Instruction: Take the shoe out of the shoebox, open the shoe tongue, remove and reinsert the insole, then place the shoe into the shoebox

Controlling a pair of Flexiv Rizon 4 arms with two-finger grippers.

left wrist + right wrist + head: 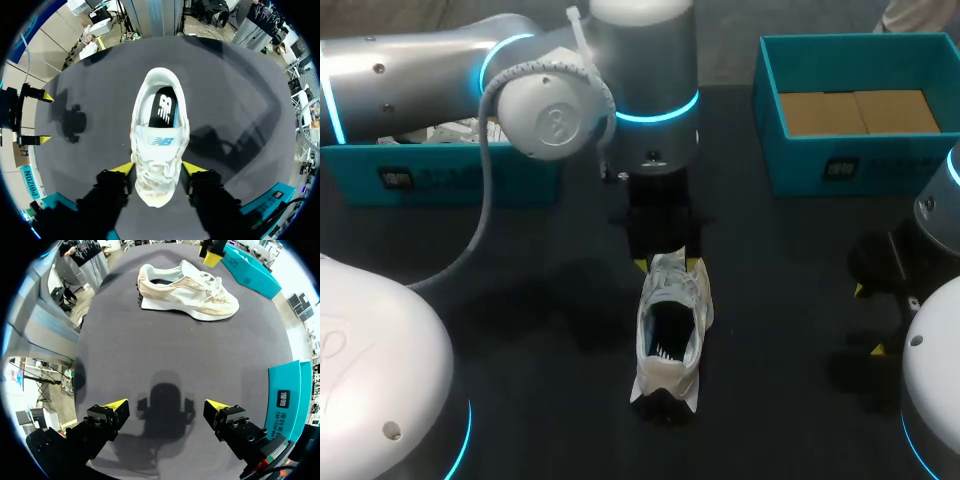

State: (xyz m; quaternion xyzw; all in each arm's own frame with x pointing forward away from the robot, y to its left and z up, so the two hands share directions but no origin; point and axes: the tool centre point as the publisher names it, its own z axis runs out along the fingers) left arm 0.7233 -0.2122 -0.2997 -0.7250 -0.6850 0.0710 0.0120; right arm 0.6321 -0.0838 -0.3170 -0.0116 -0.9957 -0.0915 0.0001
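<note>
A white sneaker [672,320] stands upright on the dark table, toe toward the teal boxes at the back and heel toward the front edge. Its black insole [162,107] shows through the opening. My left gripper [667,262] comes down over the laced forefoot, and in the left wrist view both yellow fingertips [127,167] close in on the shoe [159,150] from either side. My right gripper [169,407] hangs open above bare table, well to the right of the sneaker [185,287]. The teal shoebox [860,150] sits at the back right with brown cardboard inside.
A second teal box [450,170] stands at the back left, partly behind my left arm. My right gripper [45,117] is off to the side in the left wrist view. Dark tabletop [790,300] lies between the shoe and the right arm.
</note>
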